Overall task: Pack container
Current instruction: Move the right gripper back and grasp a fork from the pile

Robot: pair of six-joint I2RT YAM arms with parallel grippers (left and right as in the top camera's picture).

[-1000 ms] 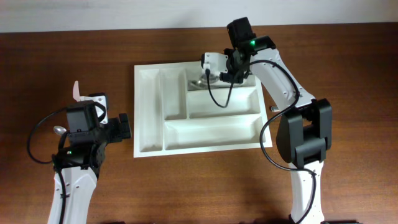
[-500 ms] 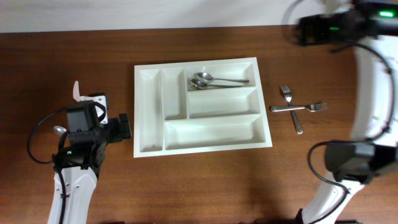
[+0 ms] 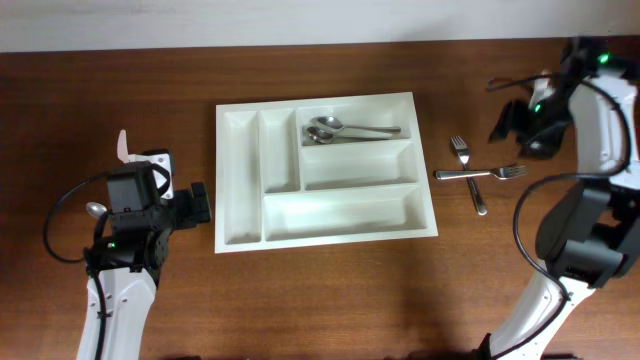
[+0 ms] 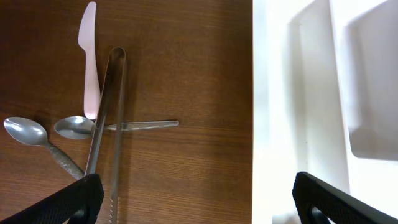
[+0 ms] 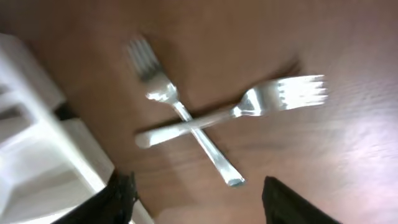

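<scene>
The white cutlery tray (image 3: 240, 180) lies mid-table, with two spoons (image 3: 345, 130) in its top long compartment. Two crossed forks (image 3: 475, 173) lie on the wood right of it. My right gripper (image 3: 512, 124) is open and empty, above and just right of the forks. In the right wrist view the forks (image 5: 186, 121) lie ahead of the open gripper (image 5: 199, 202), with the tray corner (image 5: 37, 143) at the left. My left gripper (image 3: 200, 203) is open and empty by the tray's left edge (image 4: 267, 124); the left wrist view shows its spread gripper (image 4: 196, 205).
Left of the tray lie metal tongs (image 4: 109, 124), a pink plastic knife (image 4: 89, 62) and two spoons (image 4: 28, 134) (image 4: 87, 127). The knife (image 3: 123, 145) and one spoon (image 3: 95, 209) peek out beside the left arm in the overhead view.
My right arm left the tray's top compartment, where two spoons now lie, swung far right and came back down near the forks. The left arm has not moved.
</scene>
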